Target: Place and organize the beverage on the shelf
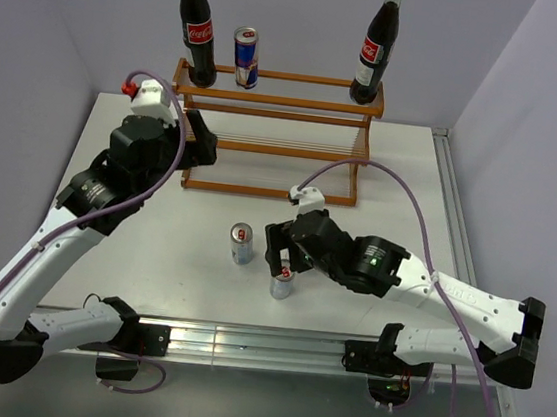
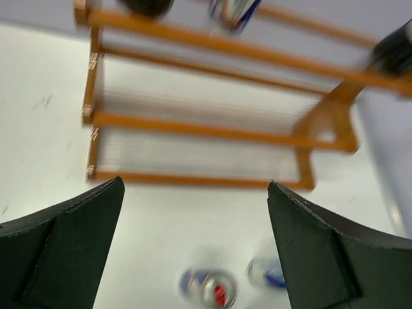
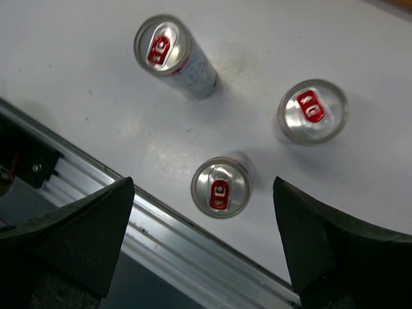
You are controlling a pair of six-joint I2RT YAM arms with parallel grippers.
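Jaws spread both sides: left facing the shelf (image 2: 212, 131), right above three cans (image 3: 219, 187).

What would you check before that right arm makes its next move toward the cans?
1. Right claw open: ok.
2. Can below it upright: ok.
3. Other two cans standing apart from it: ok.
4. Free room on the shelf top tier beside the shelved can: ok.
5. Left claw open and empty: ok.
6. Right claw's height above the can: cannot tell.
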